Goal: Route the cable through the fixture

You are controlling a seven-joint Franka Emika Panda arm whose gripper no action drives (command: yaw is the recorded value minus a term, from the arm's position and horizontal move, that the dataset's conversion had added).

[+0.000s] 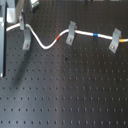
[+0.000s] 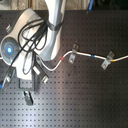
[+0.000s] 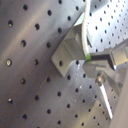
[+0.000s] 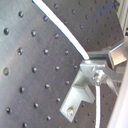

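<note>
A long thin white flexible cable [image 1: 47, 45] lay across a black perforated metal breadboard table [image 1: 65, 95], running in both exterior views from the first exterior view's left edge to its right edge. It carried a short red band [image 1: 60, 36] and a short blue band [image 1: 96, 34]. Three small grey slanted metal clip brackets stood on the board: the left clip [image 1: 25, 39], the middle clip [image 1: 71, 33] and the right clip [image 1: 115, 40]. In the first exterior view the cable passed at the left clip, dipped, rose to the middle clip just past the red band, then ran on to the right clip past the blue band.

The white Franka arm [image 2: 47, 35] with black hoses sat over the second exterior view's left side, and the gripper [image 2: 26, 80] hung over the left clip there. In the second wrist view one metal fingertip [image 4: 100, 77] sat against the clip [image 4: 82, 90] with the cable [image 4: 65, 35] passing right at it. Whether the jaws were apart or clamped on the cable could not be told. In the first wrist view the same clip [image 3: 72, 47] showed with the cable [image 3: 86, 25] at its top edge.

A tall grey metal bar [image 1: 3, 35] stood at the first exterior view's left edge.
</note>
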